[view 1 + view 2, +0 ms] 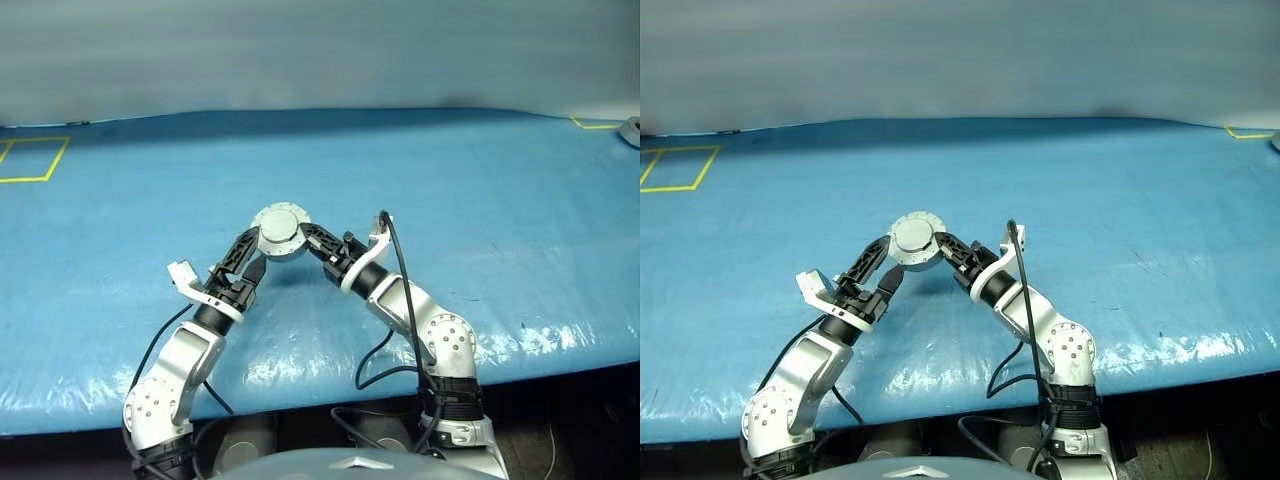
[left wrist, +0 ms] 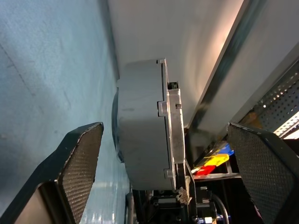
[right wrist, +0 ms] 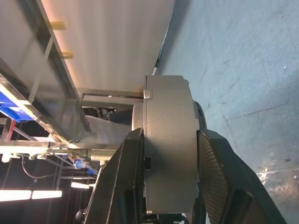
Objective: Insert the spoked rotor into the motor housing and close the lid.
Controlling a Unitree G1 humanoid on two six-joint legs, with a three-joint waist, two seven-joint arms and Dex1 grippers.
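While clamped in R jaws, motor housing [image 1: 279, 232]

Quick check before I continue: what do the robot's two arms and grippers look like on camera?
Both arms are silver-grey jointed metal with black wrist bands and white wrist brackets. Left gripper and right gripper each have two black fingers with textured pads. Black cables loop along each arm.

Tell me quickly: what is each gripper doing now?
Left gripper: open, holding nothing.
Right gripper: shut on the round grey metal motor housing.
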